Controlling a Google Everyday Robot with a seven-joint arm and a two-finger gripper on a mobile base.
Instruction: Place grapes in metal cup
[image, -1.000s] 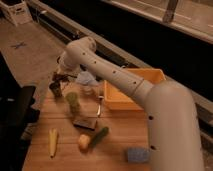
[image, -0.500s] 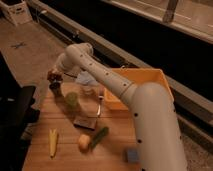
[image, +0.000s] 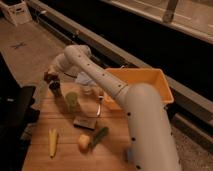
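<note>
Since a second ago, my arm has swung further out over the far left corner of the bench (image: 60, 157), and my end effector (image: 50, 76) now hangs at that corner, pressed together on the grapes (image: 51, 76). They show as a small dark, bumpy cluster tucked at my fingertips, too dim for me to count berries.

What the coming move turns on is the drop line. The metal cup (image: 55, 90) stands directly below my end effector, very close under it, its mouth facing up toward the bunch. It reads as a small dark tapered cup with a dull sheen, upright on the bench. I cannot tell whether the lowest berries already touch its rim or hang just clear of it.

Just to the right of the cup, and nearer the viewer from my end effector, stands the green cup (image: 72, 101), close enough to matter if I drift that way. I judge a short straight descent is all that remains before letting go.
</note>
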